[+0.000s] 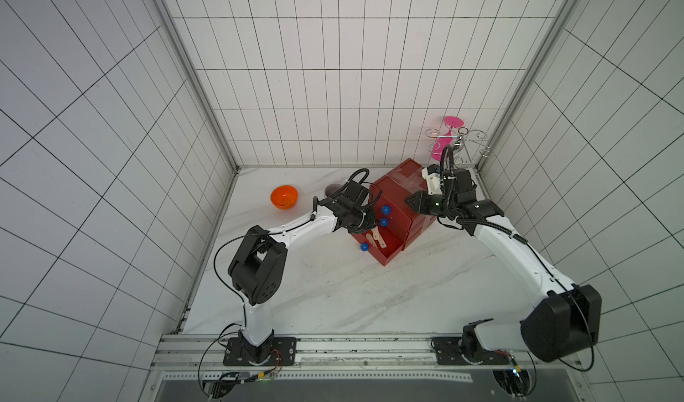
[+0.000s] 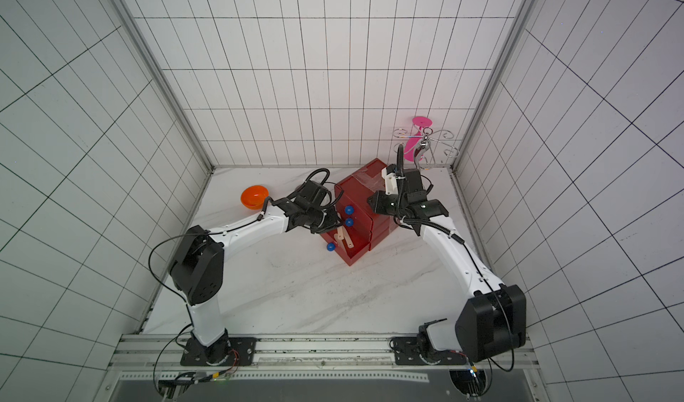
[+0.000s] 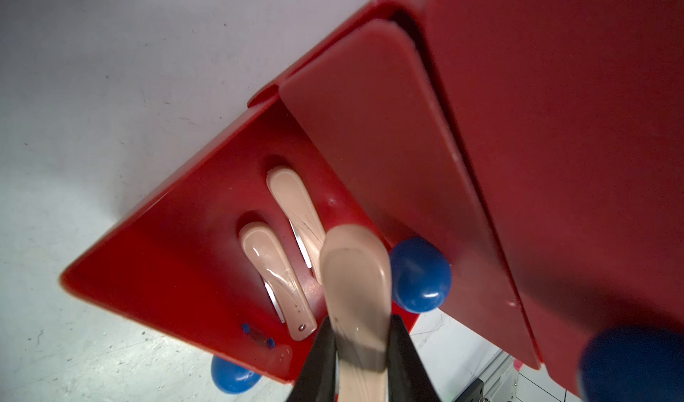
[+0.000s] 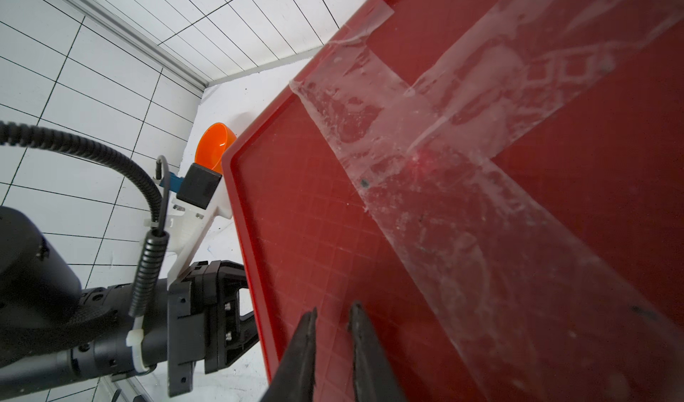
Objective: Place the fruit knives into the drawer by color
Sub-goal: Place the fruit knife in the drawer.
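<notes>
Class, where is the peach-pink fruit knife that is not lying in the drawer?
In the left wrist view, the left claw grips that knife over the open drawer holding two peach-pink knives, beside a blue knob.

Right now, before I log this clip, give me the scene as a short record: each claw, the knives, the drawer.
left claw: shut on a peach-pink knife, above the open drawer
right claw: narrowly open, empty, at the chest top with its clear tape; contact unclear
open drawer: the bottom one, pulled out
drawer contents: two knives, both peach-pink, side by side
other knives: none in view
bystander: orange bowl on the table
</notes>
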You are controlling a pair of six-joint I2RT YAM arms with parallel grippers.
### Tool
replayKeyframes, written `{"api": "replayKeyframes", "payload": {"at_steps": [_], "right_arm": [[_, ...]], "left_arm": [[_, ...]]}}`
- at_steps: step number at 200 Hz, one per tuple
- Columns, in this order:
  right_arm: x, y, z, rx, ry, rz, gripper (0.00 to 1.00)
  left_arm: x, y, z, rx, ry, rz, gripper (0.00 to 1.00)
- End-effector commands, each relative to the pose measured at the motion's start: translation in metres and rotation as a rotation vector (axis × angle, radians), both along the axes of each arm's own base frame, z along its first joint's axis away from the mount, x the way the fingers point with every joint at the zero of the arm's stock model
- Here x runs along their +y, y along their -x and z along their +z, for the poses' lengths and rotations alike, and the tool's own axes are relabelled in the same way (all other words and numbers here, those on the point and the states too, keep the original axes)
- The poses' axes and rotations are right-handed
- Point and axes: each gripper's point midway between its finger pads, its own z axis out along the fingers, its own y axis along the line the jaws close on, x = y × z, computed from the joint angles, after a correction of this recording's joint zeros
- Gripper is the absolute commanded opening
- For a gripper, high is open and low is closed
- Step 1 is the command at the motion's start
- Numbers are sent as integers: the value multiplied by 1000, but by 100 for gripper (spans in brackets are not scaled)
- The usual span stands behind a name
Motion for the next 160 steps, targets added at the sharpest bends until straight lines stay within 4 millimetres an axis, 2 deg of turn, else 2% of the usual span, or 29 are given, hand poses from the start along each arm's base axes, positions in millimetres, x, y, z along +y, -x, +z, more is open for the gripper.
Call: {"api": "replayKeyframes", "payload": {"at_steps": [1, 92, 160], "right_arm": [[-30, 111, -130, 636, 195, 2, 20], [-31, 111, -131, 637, 199, 1, 21], [-31, 112, -132, 641, 203, 3, 20]], "left_arm": [[-1, -4, -13, 1, -13, 23, 18], [-6, -2, -42, 48, -23, 19, 19], [-16, -2, -50, 62, -3, 8, 19]]}}
